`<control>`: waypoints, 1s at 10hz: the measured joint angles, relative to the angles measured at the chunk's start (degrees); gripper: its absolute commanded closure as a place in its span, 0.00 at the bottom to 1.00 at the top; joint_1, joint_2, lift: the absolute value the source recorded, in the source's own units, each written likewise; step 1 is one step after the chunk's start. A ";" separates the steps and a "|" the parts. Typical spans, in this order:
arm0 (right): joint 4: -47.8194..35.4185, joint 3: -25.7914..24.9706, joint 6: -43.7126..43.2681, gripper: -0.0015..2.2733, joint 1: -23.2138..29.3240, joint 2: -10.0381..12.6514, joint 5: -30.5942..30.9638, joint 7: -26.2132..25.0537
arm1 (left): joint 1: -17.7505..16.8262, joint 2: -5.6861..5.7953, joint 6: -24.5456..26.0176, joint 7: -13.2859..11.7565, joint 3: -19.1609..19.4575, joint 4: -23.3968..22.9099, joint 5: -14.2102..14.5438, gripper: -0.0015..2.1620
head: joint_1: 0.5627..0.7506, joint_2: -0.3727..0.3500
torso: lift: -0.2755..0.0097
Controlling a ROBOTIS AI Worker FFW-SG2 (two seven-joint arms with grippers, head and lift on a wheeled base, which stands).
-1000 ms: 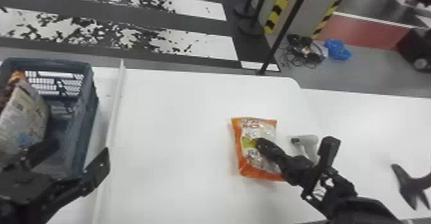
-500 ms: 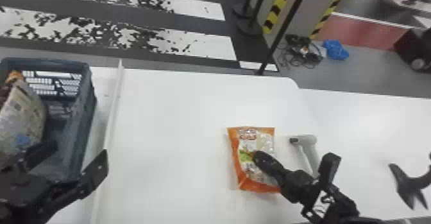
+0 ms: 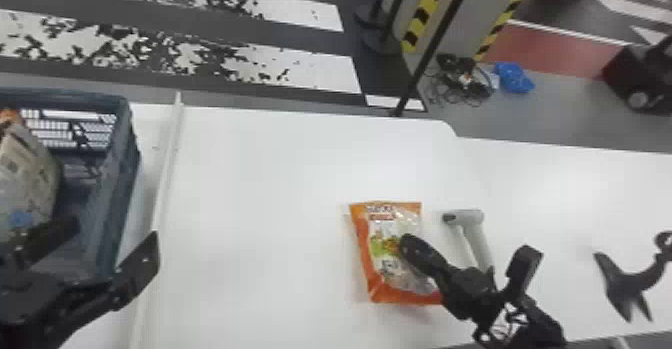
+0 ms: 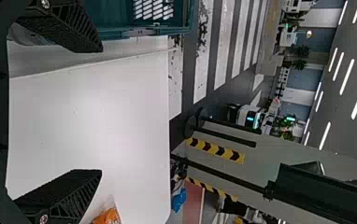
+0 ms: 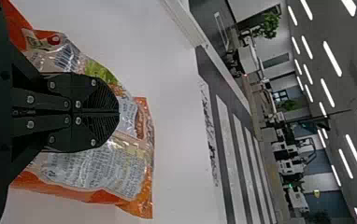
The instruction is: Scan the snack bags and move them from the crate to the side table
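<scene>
pressing on an orange-edged plastic snack bag [image 3: 377,253] with the closed black two-fingered right pincer [image 3: 407,243] over the white worktop [image 3: 260,198], near a pale grey handheld scanner [image 3: 472,218], holding the black left pincer [image 3: 115,229] open by a blue-grey plastic crate [image 3: 120,193]

Snack bags: 1 orange [image 3: 375,253], lower centre; at least 1 more [image 3: 30,178] in crate. Crate [image 3: 117,183]: 1, left edge. Scanner [image 3: 477,238]: 1, right of centre.
</scene>
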 measured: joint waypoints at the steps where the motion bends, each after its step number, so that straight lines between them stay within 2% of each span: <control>1: -3.87 -2.63 0.96 0.03 1.77 0.05 -3.19 0.97 | 0.00 -0.07 -0.52 0.01 -0.05 -0.28 0.00 0.03 | 0.70 0.06 | 0.66; 3: -12.48 -9.59 11.50 0.02 4.23 1.45 -7.10 2.62 | 0.09 -0.08 -3.09 1.21 -0.75 -1.08 -0.06 0.03 | 0.70 0.03 | 0.66; 4: -14.16 -12.27 14.33 0.01 4.41 2.27 -7.29 1.08 | 0.38 -0.05 -5.53 2.23 -0.97 -1.21 -0.42 0.03 | 0.70 0.03 | 0.66; 6: -11.72 -15.85 15.45 0.01 3.01 2.66 -5.25 -2.93 | 0.83 0.30 -10.99 4.93 -0.77 -0.24 -3.67 0.03 | 0.70 0.03 | 0.66; 8: -5.59 -18.49 14.86 0.02 0.52 0.78 -1.99 -4.82 | 1.05 0.54 -15.86 5.99 1.12 2.42 -4.29 0.03 | 0.70 0.03 | 0.66; 10: 2.23 -18.36 12.39 0.02 -2.20 -2.97 0.99 -4.64 | 1.38 0.53 -20.55 5.63 3.13 4.97 -2.77 0.03 | 0.70 0.03 | 0.66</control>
